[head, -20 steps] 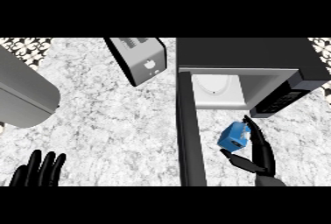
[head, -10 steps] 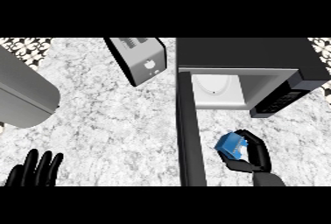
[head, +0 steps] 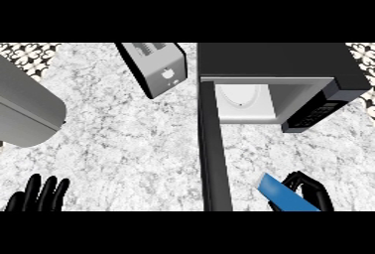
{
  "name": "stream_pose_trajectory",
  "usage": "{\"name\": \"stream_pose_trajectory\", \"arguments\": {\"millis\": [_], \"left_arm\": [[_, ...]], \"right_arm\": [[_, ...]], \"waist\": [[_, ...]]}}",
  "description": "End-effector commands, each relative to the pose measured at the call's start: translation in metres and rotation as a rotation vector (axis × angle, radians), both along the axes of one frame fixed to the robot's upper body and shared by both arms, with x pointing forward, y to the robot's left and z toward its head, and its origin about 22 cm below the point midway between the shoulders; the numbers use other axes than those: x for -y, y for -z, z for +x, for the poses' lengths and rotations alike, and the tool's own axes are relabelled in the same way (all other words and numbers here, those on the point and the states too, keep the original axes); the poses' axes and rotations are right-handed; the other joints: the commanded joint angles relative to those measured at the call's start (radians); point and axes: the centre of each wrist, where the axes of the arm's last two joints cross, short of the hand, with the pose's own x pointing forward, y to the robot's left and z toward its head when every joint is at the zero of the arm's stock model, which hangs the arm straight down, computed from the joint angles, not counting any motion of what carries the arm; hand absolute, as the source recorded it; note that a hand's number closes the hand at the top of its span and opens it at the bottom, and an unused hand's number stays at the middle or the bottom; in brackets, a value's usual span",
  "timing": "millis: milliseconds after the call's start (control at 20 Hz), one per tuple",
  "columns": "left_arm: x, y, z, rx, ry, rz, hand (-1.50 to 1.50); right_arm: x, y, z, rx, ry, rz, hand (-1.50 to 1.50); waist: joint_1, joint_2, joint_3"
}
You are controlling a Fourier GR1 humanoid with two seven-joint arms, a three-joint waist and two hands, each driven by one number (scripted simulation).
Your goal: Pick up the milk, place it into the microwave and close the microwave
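Milk (head: 282, 196) in right robot hand (head: 316, 191), long axis upper-left to lower-right

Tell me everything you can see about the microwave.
The microwave is a black box at the back right of the marbled counter. Its door is swung open, seen edge-on as a dark strip running toward the viewer. The pale cavity holds only a round white plate; a button panel sits at its right. The milk, in the right robot hand, is outside it.

On the counter (head: 124, 139), a toaster (head: 157, 69) stands at the back, left of the microwave (head: 278, 62), whose open door (head: 214, 158) juts forward. Right of the door, the right hand (head: 311, 191) holds the milk (head: 282, 194); the left hand (head: 36, 196) rests front left.
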Motion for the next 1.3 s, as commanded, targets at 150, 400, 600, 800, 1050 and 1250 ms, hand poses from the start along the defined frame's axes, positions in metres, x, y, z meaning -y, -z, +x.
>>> {"name": "stream_pose_trajectory", "arguments": {"millis": [150, 400, 600, 800, 1050, 1250], "left_arm": [[-0.011, 0.005, -0.001, -0.014, -0.018, -0.015, -1.5], [-0.017, 0.017, 0.001, -0.017, -0.011, -0.017, -1.5], [-0.023, 0.0, -0.001, 0.0, -0.024, -0.005, -1.5], [-0.025, 0.006, 0.004, -0.021, -0.02, -0.005, -1.5], [-0.029, 0.023, 0.008, -0.023, -0.015, 0.014, -1.5], [-0.031, 0.011, 0.006, -0.014, -0.004, 0.002, -1.5]], "right_arm": [[-0.033, -0.026, 0.008, 0.115, -0.047, 0.037, 1.5], [-0.04, -0.06, 0.017, 0.167, -0.029, 0.043, 1.5], [-0.068, -0.086, 0.066, 0.163, -0.035, -0.031, 1.5], [-0.083, -0.095, 0.069, 0.164, -0.013, -0.122, 1.5], [-0.108, -0.12, 0.133, 0.096, 0.086, -0.214, 1.5], [-0.115, -0.135, 0.167, 0.065, 0.113, -0.286, 1.5]], "waist": [[-0.001, 0.001, -0.001], [-0.001, 0.001, -0.001], [0.007, 0.002, 0.0], [0.003, 0.002, 0.0], [0.016, 0.005, 0.0], [0.017, 0.007, 0.001]]}}
